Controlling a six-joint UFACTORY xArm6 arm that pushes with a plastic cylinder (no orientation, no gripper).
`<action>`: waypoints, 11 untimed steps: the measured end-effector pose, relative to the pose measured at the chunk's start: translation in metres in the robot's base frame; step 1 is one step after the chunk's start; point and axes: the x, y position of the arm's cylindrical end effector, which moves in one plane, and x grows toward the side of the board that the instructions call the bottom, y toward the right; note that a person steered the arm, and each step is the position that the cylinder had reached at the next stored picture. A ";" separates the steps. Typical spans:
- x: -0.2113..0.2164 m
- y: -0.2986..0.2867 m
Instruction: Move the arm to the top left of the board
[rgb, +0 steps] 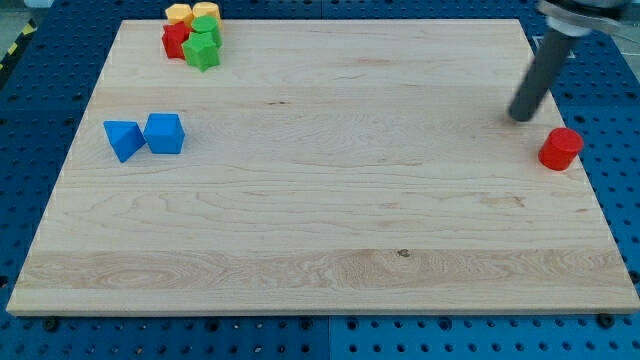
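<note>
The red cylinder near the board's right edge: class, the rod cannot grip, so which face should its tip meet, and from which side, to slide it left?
Press my tip against the red cylinder on its right-hand curved wall, coming from the view's right. It stands upright and round, so push through its centre or it will likely roll off the tip.

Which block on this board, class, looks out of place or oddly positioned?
The red cylinder sits alone at the board's right edge, just right of and below my tip, apart from it. The rest lie at the left: two blue blocks side by side, and a red, yellow and green cluster at the top left.
</note>
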 end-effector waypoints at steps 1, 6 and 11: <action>-0.001 -0.080; -0.102 -0.512; -0.174 -0.499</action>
